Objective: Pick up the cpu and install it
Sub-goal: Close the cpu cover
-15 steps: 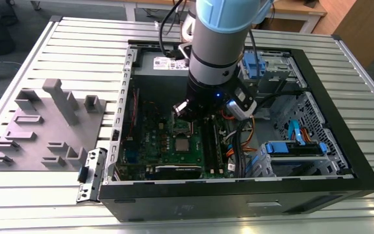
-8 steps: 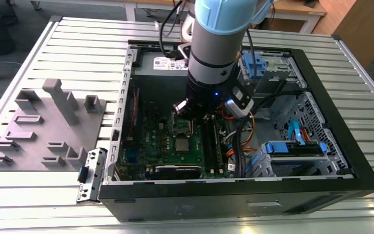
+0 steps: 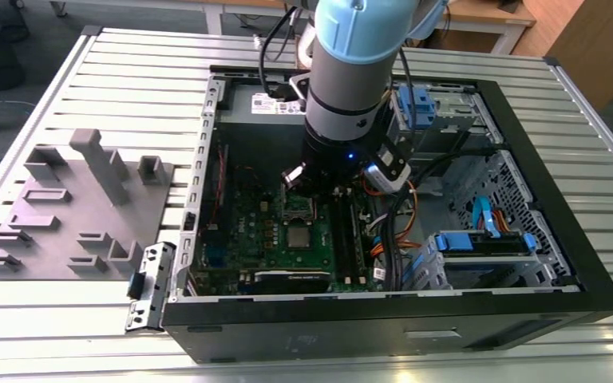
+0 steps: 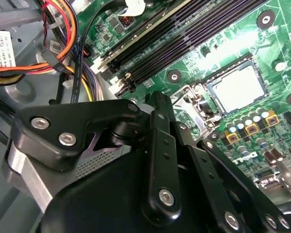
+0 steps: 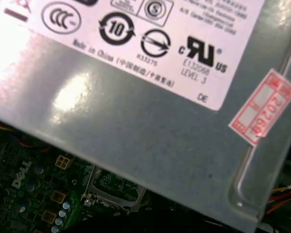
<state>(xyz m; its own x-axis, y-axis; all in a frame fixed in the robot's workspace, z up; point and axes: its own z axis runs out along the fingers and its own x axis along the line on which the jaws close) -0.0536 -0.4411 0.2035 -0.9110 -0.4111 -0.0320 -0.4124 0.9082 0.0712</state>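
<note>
the cpu lies flat in its socket on the green motherboard, just ahead of the gripper and off to one side, near but apart; the gripper seems to carry nothing, and it is fully shut.

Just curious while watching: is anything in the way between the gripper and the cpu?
Nothing visible. In the second wrist view the cpu lies bare in its socket, with the metal frame swung open beside it. The gripper hangs above the board, and no cable crosses between them.
</note>
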